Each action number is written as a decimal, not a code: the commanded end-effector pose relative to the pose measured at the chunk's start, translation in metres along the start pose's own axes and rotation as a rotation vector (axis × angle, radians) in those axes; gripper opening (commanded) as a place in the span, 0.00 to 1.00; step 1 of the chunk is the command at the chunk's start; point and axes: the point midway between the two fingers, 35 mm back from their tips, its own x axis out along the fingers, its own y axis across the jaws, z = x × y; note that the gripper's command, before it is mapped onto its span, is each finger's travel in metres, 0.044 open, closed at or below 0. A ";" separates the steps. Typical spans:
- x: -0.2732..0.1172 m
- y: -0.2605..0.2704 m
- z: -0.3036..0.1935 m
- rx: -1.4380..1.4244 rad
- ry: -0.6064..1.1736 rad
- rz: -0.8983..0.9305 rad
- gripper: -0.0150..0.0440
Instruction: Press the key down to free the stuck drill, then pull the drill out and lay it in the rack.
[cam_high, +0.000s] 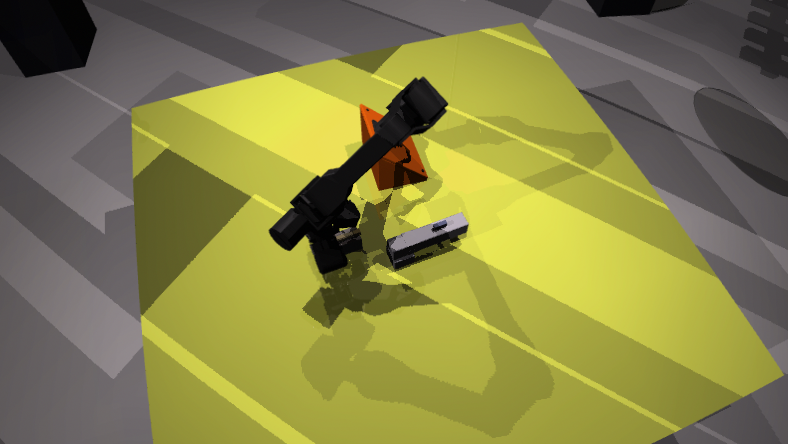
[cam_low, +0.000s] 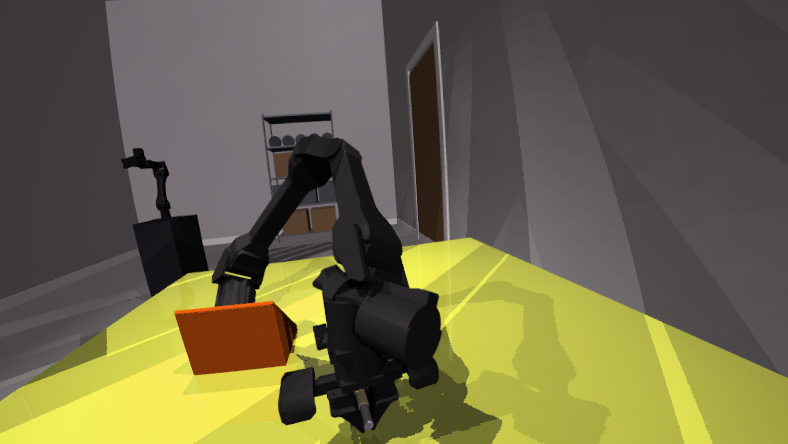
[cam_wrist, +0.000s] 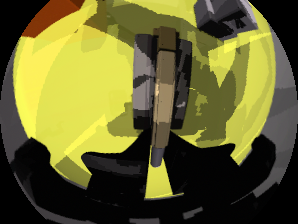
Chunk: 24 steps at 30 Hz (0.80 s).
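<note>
My gripper (cam_low: 361, 405) (cam_wrist: 153, 128) is shut on the drill (cam_high: 348, 235) (cam_low: 361, 396) (cam_wrist: 165, 95), a slim tan bar with a grey tip. In the wrist view the drill lies lengthwise over the rack (cam_wrist: 143, 95), a grey and dark trough whose side walls show on both sides of it. I cannot tell whether the drill touches the rack. The pale block (cam_high: 410, 238) (cam_wrist: 227, 15) lies apart from the gripper, to its right in the top view. The key (cam_high: 439, 225) is a small blue-grey piece on its top. The fingers hide part of the drill.
An orange wedge-shaped mount (cam_high: 368, 132) (cam_low: 237, 337) (cam_wrist: 52, 15) stands on the yellow table top (cam_high: 606, 264) (cam_low: 496, 336), behind the pale block in the top view. The arm passes over it. A second arm on a dark pedestal (cam_low: 159, 248) and a shelf unit stand in the background.
</note>
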 end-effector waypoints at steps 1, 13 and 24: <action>0.007 0.000 0.003 0.003 -0.008 -0.003 0.25; 0.001 0.000 0.000 0.001 0.003 -0.003 0.65; -0.013 0.000 0.000 0.003 -0.003 -0.002 1.00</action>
